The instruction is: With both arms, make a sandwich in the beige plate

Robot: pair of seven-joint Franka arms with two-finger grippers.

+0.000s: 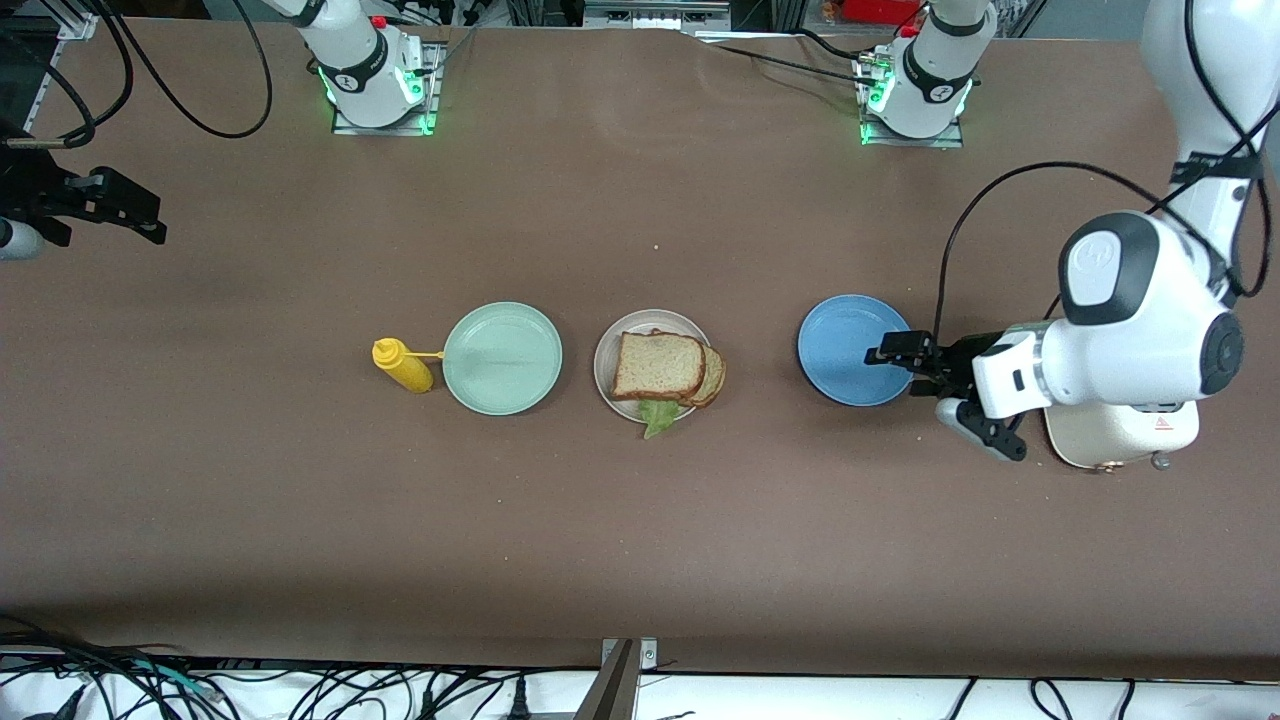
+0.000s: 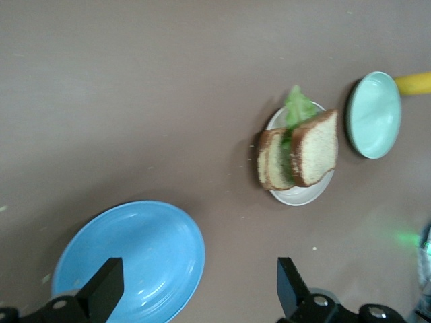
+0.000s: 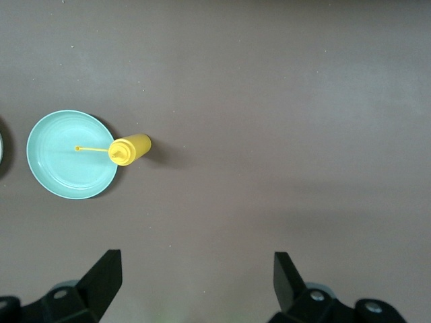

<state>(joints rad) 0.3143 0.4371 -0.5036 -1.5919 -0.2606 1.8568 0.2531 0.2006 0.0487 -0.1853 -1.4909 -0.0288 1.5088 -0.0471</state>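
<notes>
sandwich sits stacked on the beige plate, mid-worktop, lettuce poking out at 6 o'clock. left tool hangs wide and empty over the blue plate's edge; right tool wide, waiting. assembly looks done; next, probably just retreat.

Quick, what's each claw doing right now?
Left claw: open, holding nothing, beside the round blue plate.
Right claw: open, holding nothing.
</notes>
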